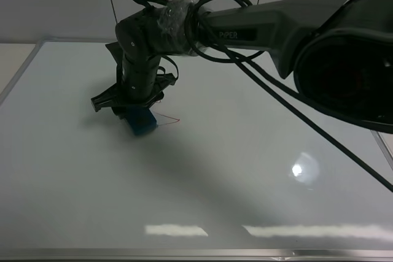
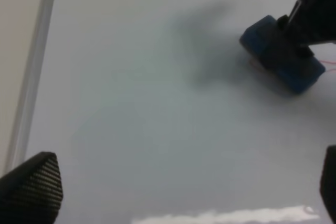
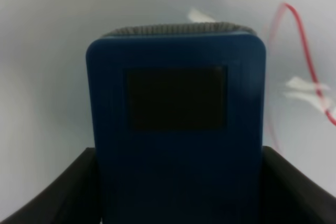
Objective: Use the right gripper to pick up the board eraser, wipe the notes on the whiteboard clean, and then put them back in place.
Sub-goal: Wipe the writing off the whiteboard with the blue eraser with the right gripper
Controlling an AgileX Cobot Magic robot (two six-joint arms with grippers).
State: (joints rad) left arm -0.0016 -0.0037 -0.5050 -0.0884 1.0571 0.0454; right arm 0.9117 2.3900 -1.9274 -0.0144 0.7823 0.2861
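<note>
The right gripper [image 1: 136, 112] reaches across the middle to the left part of the whiteboard [image 1: 215, 170], which lies flat. Its fingers [image 3: 47, 198] are closed on the two sides of the blue board eraser [image 1: 142, 122]. They grip the end nearer the wrist, and the far end sticks out beyond them. In the right wrist view the eraser [image 3: 176, 145] fills most of the picture. Its blue back carries a dark rectangular patch, and a strip of grey felt [image 3: 178, 29] shows along its far edge.

In the high view the eraser hangs tilted below the fingers, with its lower end at the board surface. The left wrist view shows its shadow tight beneath it, so it seems to touch the board, though the contact itself is not clear.

A thin red marker line [image 1: 169, 118] runs just beside the eraser, on the side towards the middle of the board. In the right wrist view it curves down past the eraser's edge [image 3: 302, 40].

The left gripper [image 2: 178, 192] hovers over bare board, well apart from the eraser [image 2: 262, 38]. Its fingers [image 2: 29, 187] are spread wide and hold nothing. The board's metal frame [image 2: 31, 77] runs along one side, with beige tabletop [image 2: 16, 24] beyond it.
</note>
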